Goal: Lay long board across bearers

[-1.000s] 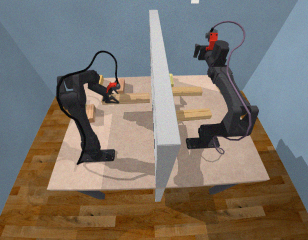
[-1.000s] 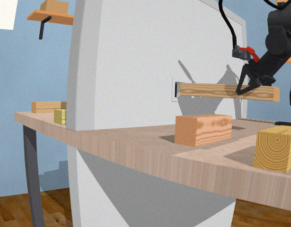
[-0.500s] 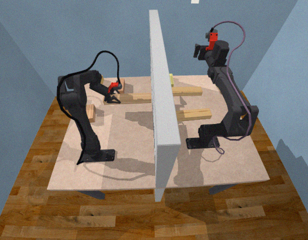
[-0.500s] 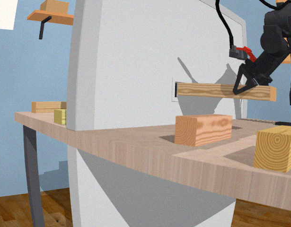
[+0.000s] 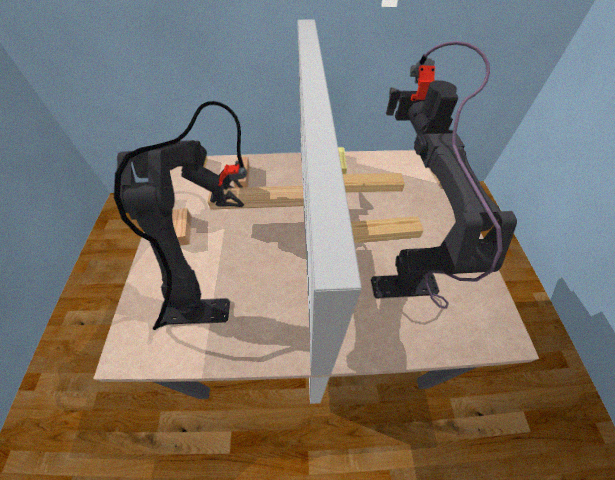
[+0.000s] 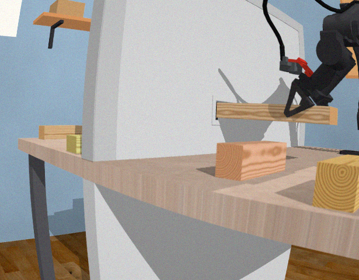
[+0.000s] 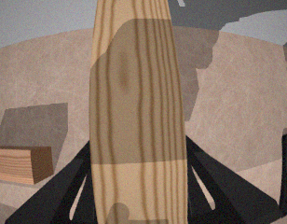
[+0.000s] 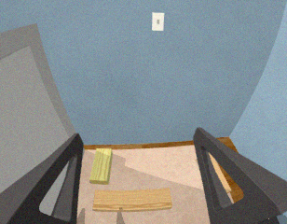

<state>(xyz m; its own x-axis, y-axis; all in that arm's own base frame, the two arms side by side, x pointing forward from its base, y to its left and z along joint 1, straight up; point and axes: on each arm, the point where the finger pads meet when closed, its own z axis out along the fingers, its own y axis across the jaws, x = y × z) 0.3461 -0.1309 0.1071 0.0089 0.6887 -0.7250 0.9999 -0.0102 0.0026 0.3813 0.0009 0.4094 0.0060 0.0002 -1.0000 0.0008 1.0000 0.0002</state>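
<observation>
The long board [image 5: 258, 196] hangs level above the table, held near its outer end by my left gripper [image 5: 227, 197], which is shut on it. Its far tip is at the slot [image 6: 215, 109] in the grey panel wall [image 5: 323, 180]. In the exterior view the board [image 6: 275, 113] and the left gripper [image 6: 293, 109] show clearly. The left wrist view shows the board [image 7: 136, 117] between the fingers. Two wooden bearers [image 5: 375, 181] [image 5: 387, 228] lie on the table beyond the wall. My right gripper [image 5: 395, 103] [image 8: 138, 136] is open and empty, raised high above them.
Offcut blocks lie on the left arm's side [image 5: 182, 225] [image 6: 250, 159] [image 6: 342, 182]. A yellow-green offcut [image 5: 342, 159] lies by the wall beyond the far bearer, also in the right wrist view [image 8: 101, 165] next to that bearer [image 8: 132, 200].
</observation>
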